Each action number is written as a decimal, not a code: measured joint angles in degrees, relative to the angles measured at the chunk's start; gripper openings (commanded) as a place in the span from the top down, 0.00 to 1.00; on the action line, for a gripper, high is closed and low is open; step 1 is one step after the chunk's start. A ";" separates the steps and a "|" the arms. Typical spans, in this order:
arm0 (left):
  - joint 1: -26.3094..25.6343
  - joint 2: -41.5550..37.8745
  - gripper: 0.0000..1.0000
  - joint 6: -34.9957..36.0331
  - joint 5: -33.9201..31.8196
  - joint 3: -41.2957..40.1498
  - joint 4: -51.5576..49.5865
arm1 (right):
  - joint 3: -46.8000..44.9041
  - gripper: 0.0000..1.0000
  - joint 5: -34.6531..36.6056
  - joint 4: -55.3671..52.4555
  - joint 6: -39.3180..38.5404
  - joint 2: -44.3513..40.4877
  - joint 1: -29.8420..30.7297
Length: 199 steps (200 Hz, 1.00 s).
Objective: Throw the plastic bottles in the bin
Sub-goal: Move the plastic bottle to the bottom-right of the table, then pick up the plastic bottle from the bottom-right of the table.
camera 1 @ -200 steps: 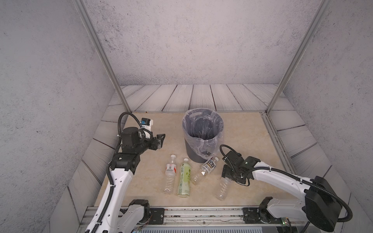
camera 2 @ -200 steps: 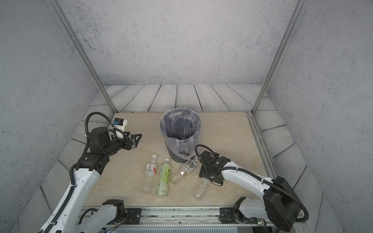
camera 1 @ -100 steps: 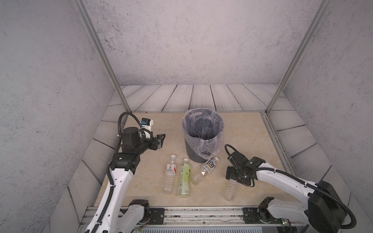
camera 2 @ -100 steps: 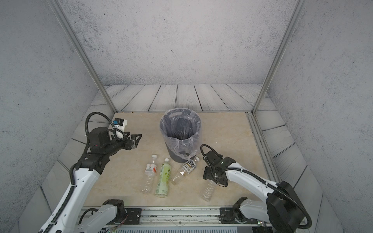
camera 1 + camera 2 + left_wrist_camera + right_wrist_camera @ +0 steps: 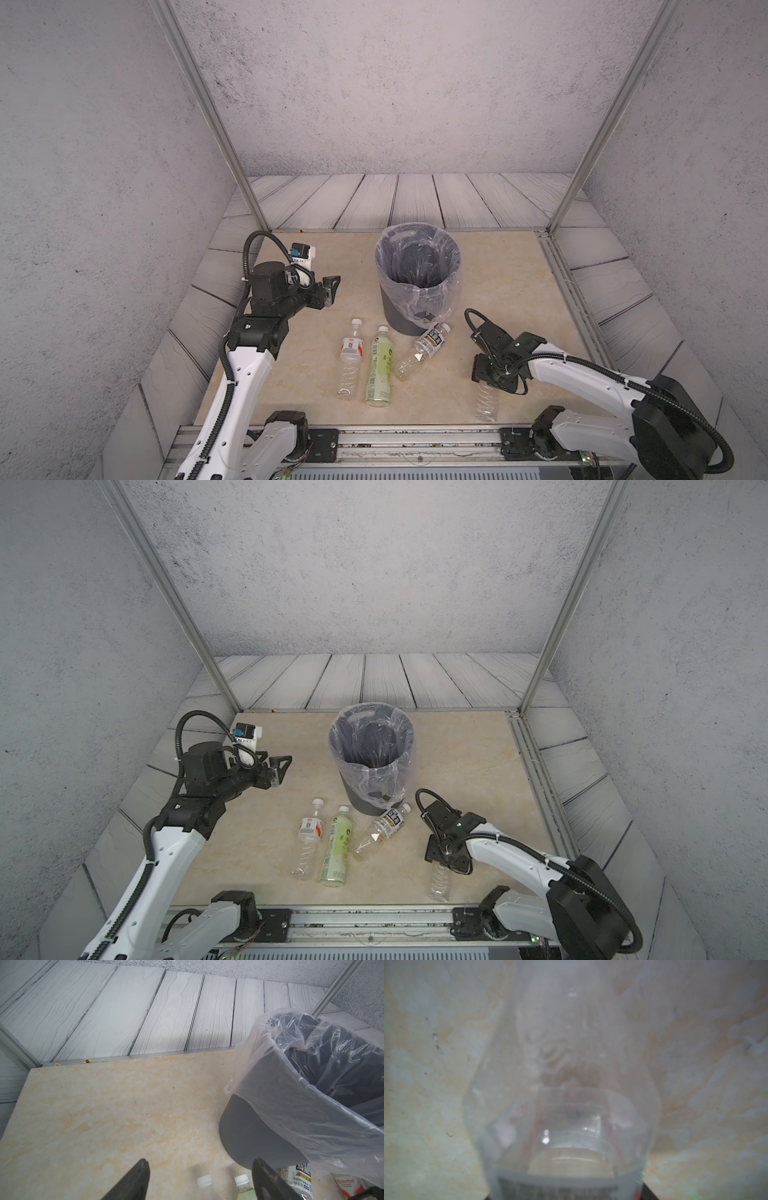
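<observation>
Tabletop [image 5: 498, 274]: beige marble.
Bin [image 5: 395, 318]: bag-lined, upright, centre.
Left gripper [image 5: 330, 289]: raised, fingers apart, empty.
Right gripper [image 5: 488, 376]: straddling lying clear bottle [image 5: 487, 403]; whether clamped, cannot tell.
Others: red-labelled bottle [image 5: 351, 357], pale green bottle [image 5: 380, 368], black-labelled bottle [image 5: 428, 343], lying before bin.

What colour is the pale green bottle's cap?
White cap on the pale green plastic bottle, clearest in a top view.
</observation>
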 measured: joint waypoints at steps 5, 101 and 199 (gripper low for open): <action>0.00 0.00 0.20 0.00 0.00 0.00 0.02 | 0.07 0.42 0.24 -0.02 -0.09 0.00 0.00; 0.00 -0.07 0.20 -0.04 0.24 -0.02 0.04 | 5.33 0.43 10.21 -0.63 -8.48 -19.98 0.00; 0.00 -1.29 0.21 -1.14 1.16 -0.83 1.29 | 61.18 0.35 15.41 1.49 -36.85 -5.16 -0.15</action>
